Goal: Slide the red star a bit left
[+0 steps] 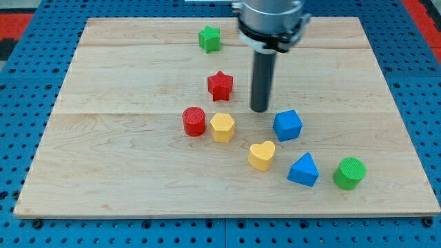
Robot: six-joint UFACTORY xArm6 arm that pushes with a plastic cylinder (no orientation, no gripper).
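Near the middle of the wooden board [124,69], somewhat toward its top edge, the red star [220,85] lies flat; it is squat, with no clear long axis, one point facing the top edge. My tip [260,109] stands just to the star's right, apart from it, holding nothing. The green star [209,38] sits near the top edge. Below the red star are the red cylinder [194,121] and yellow hexagon [222,127], side by side. Toward the bottom-right corner are the blue cube [288,125], yellow heart [262,155], blue pyramid-like block [303,169] and green cylinder [349,172].
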